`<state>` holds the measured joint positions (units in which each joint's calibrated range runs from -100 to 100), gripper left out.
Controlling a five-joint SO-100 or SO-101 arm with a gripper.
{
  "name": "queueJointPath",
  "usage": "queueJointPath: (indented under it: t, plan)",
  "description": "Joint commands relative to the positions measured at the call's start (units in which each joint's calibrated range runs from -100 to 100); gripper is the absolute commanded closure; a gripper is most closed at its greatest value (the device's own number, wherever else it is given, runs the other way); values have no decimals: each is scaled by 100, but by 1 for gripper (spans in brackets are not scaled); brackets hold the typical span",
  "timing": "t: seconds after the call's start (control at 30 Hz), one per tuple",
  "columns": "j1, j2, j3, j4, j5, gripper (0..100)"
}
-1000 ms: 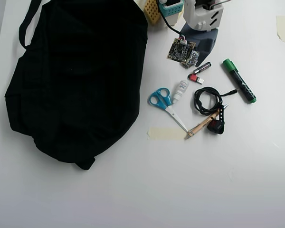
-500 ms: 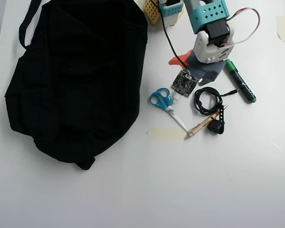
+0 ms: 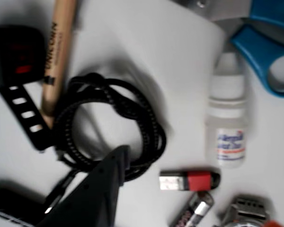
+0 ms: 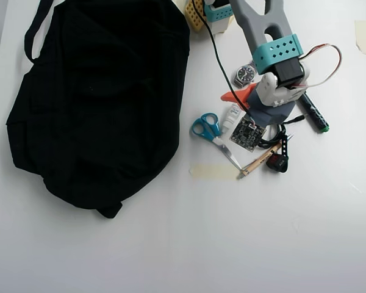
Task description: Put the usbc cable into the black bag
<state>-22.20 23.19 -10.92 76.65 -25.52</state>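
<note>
Overhead view: your gripper (image 4: 260,119) hangs over the clutter right of the black bag (image 4: 97,104), covering most of the usbc cable (image 4: 274,140). The cable lies on the table (image 4: 232,244), well apart from the bag. Wrist view: the coiled usbc cable (image 3: 146,127) lies between a wooden pencil (image 3: 57,56) and a small white bottle (image 3: 227,127); one dark finger (image 3: 104,184) overlaps its near edge. You cannot tell how wide the pincer stands, nor whether it grips anything.
</note>
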Motion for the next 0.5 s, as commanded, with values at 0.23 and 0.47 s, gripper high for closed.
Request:
queueJointPath:
  t: [0.23, 0.47]
  plan:
    - [-435, -45, -893, 250, -7, 56]
    - [-764, -53, -1136, 250, -7, 73]
